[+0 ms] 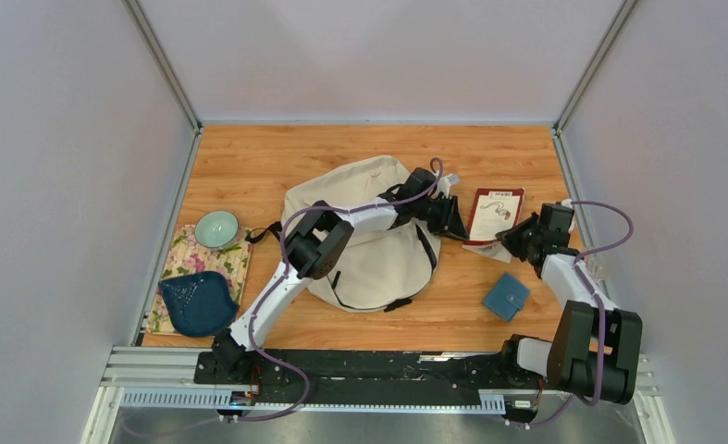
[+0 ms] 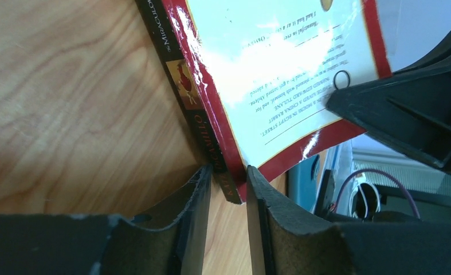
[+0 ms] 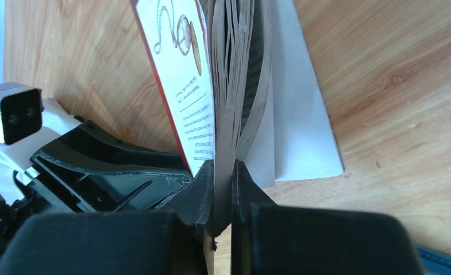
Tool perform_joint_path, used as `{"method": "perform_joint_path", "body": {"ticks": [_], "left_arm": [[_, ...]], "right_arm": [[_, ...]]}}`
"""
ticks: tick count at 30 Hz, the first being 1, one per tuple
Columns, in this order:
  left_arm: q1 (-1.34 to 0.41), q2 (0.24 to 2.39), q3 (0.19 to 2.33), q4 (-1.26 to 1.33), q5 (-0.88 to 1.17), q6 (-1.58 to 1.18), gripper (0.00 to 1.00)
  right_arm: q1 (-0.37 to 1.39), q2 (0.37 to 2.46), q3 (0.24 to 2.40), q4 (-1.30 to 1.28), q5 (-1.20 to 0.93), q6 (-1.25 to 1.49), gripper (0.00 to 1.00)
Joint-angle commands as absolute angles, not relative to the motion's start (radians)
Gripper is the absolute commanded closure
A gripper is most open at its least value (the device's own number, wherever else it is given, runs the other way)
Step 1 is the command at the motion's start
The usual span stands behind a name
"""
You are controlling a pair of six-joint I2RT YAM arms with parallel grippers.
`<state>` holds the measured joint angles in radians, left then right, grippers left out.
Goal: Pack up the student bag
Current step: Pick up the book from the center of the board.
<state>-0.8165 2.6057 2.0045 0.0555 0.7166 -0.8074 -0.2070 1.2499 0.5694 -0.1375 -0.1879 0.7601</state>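
Observation:
The student bag [image 1: 378, 268], a cream fabric backpack with black straps, lies flat in the middle of the table. To its right a red-bordered book [image 1: 495, 213] is tilted up off the wood. My left gripper [image 2: 228, 172] reaches over the bag and is partly open around the book's [image 2: 280, 69] lower spine corner, a finger on each side. From the other side my right gripper [image 3: 223, 166] is shut on the near edge of the book [image 3: 183, 86], clamping cover and pages. In the top view the left gripper [image 1: 457, 227] and right gripper [image 1: 506, 239] face each other.
A white sheet [image 3: 303, 114] lies under the book. A small blue wallet [image 1: 506, 296] sits near the right arm. At the left are a floral mat [image 1: 193, 254], a pale green bowl [image 1: 216, 228] and a dark blue leaf-shaped dish [image 1: 196, 302]. Walls enclose three sides.

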Motion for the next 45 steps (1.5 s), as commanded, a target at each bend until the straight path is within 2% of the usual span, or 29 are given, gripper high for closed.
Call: {"method": "perform_joint_path", "body": {"ticks": [1,4,14,19,20,27,38,45], "left_arm": [[-0.845,2.488,1.938,0.094,0.758,-0.798,0.60],[-0.845,2.387,1.857,0.104,0.727,-0.766,0.50],[-0.785,1.901,1.406,0.316,0.640,-0.784,0.39],[-0.744,1.729,1.174,0.497,0.650,-0.886,0.30],[-0.742,1.714,1.154,0.503,0.649,-0.890,0.26],[-0.739,1.644,1.037,0.623,0.634,-0.962,0.25],[-0.742,1.681,1.065,0.769,0.692,-1.080,0.23],[-0.742,1.703,1.060,0.785,0.715,-1.101,0.22]], "right_arm": [[-0.199,1.115,0.575,-0.208,-0.196,0.721,1.00],[-0.201,1.001,0.575,-0.241,-0.215,0.713,1.00],[-0.199,0.669,0.534,-0.282,-0.443,0.810,1.00],[-0.198,0.526,0.497,-0.224,-0.597,0.923,1.00],[-0.198,0.502,0.492,-0.215,-0.615,0.945,1.00],[-0.195,0.348,0.472,-0.207,-0.744,1.060,1.00],[-0.196,0.296,0.443,-0.179,-0.873,1.121,1.00],[-0.189,0.339,0.362,0.072,-1.041,1.236,1.00]]}}
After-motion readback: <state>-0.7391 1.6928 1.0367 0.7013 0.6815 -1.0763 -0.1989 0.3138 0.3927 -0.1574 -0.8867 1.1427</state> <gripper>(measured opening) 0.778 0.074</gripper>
